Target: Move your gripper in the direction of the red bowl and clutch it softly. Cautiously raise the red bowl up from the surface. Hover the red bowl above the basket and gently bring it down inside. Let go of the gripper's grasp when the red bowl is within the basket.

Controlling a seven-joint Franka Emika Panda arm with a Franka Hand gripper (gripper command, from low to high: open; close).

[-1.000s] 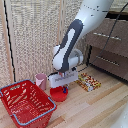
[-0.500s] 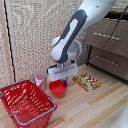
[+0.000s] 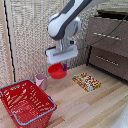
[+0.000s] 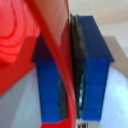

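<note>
My gripper (image 3: pixel 63 64) is shut on the rim of the red bowl (image 3: pixel 57 71) and holds it in the air, well above the wooden floor. The bowl hangs at the gripper's side toward the exterior view's left, above and to the right of the basket (image 3: pixel 26 103). The basket is a large red mesh one with a grey-blue rim, standing at the lower left of the exterior view. In the wrist view the two blue fingertips (image 4: pixel 92 70) clamp the thin red bowl wall (image 4: pixel 59 55) between them.
A pink cup (image 3: pixel 40 81) stands on the floor just behind the basket. A flat patterned box (image 3: pixel 86 81) lies to the exterior view's right. A wooden drawer unit (image 3: pixel 107 45) stands at the right, a wicker screen (image 3: pixel 25 40) behind.
The gripper has risen with the red bowl, lifting it off the floor to well above it.
</note>
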